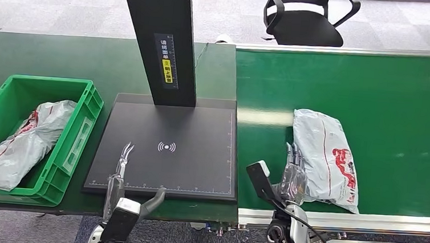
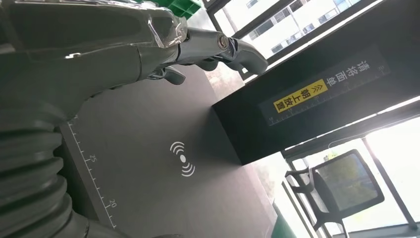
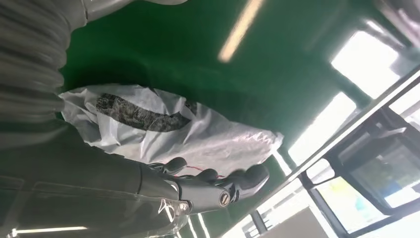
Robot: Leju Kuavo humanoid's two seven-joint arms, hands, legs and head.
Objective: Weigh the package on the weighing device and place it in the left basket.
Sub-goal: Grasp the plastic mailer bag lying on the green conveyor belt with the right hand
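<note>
Grey package (image 1: 325, 158) beside right fingers (image 1: 294, 159)

package (image 1: 329, 158) left edge behind right hand (image 1: 292, 175)

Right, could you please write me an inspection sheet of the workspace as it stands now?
Surface: green conveyor belt on the right, dark green table on the left.
Job's things: grey package lies on the belt; black scale bare; green basket already holds another grey bag.
Clutter: nothing seen.
Hands: right hand beside the package's edge, fingers straight, contact unclear; left hand open over the scale's front corner.
Cables: thin wire behind the scale's post.
Surroundings: black office chair, grey carpet.
</note>
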